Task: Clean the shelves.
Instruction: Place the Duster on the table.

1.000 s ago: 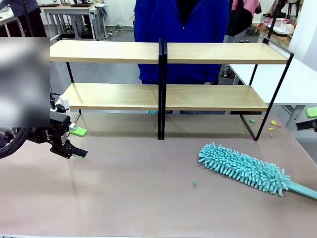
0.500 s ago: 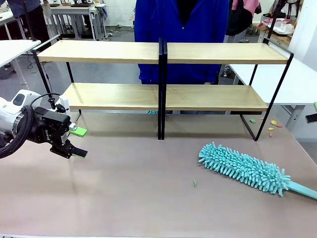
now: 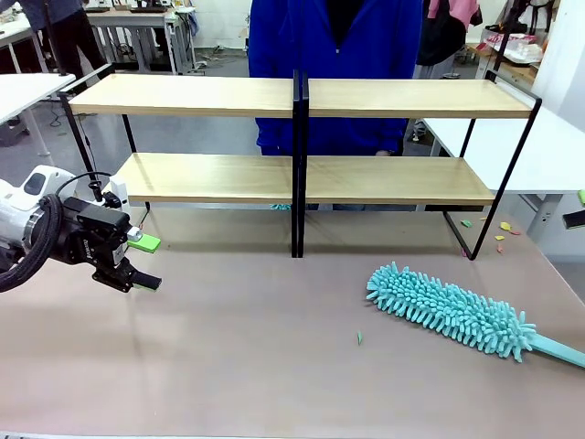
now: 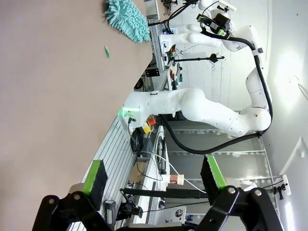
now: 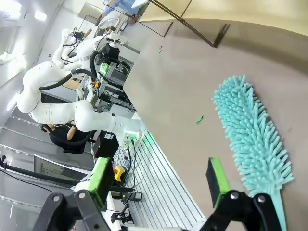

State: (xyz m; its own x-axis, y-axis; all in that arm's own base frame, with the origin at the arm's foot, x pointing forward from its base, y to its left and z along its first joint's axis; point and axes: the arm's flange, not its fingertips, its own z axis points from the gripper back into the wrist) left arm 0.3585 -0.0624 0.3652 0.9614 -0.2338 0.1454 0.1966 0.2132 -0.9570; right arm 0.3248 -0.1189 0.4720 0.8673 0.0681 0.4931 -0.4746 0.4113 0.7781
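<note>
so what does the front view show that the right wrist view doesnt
Front view alone: the person standing behind the shelves, both boards in full, and paper scraps by the rack's right foot.

Right wrist view alone: the right gripper, open and empty, above the duster's handle end.

Both: the teal duster lying on the table, a small green scrap beside it, and the left gripper, open.

A fluffy turquoise microfibre duster [image 3: 450, 311] with a flat turquoise handle lies on the beige tabletop [image 3: 256, 366], far off to the open side of the claw at picture left in the front view. A tiny green scrap [image 3: 359, 337] sits on the tabletop between that claw and the duster, closer to the duster. Small coloured paper bits [image 3: 501, 232] lie farther off, beyond the duster's head.
</note>
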